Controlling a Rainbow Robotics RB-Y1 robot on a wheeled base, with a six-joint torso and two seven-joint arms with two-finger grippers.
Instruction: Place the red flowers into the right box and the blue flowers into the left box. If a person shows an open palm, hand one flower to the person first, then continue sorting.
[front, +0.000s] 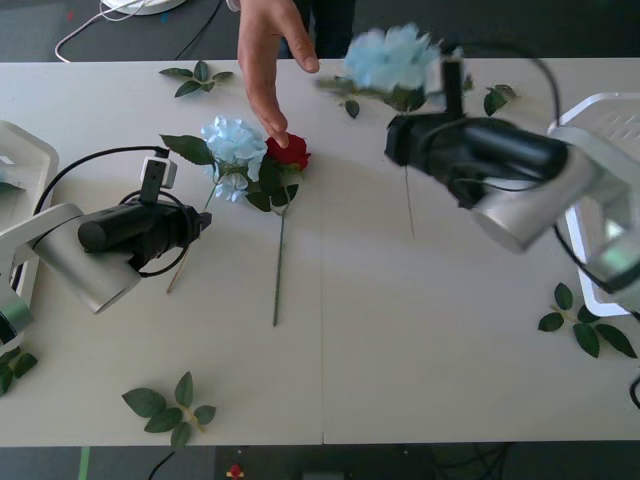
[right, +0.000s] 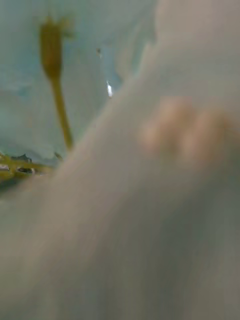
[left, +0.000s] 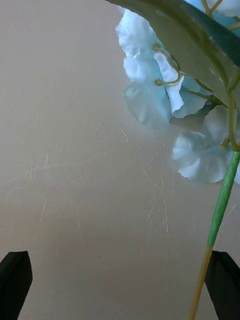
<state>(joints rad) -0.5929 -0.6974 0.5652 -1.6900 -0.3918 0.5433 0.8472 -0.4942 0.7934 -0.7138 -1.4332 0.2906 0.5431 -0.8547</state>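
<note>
My right gripper (front: 400, 128) is shut on the stem of a blue flower (front: 392, 58), held above the far middle of the table with the stem hanging below. Pale petals (right: 30, 115) crowd the right wrist view. A second blue flower (front: 232, 145) lies beside a red flower (front: 292, 150). A person's hand (front: 262, 60) reaches from the far edge, its fingertips at the rose. My left gripper (front: 200, 225) hovers open low over that blue flower's stem (left: 220, 215), which runs along one finger (left: 224, 280). The right box (front: 612, 115) and the left box (front: 28, 160) sit at the table's sides.
Loose green leaf sprigs lie at the far left (front: 195, 78), near the front edge (front: 170, 408), by the right box (front: 585, 325) and far right of centre (front: 495, 98). A seam runs down the table's middle.
</note>
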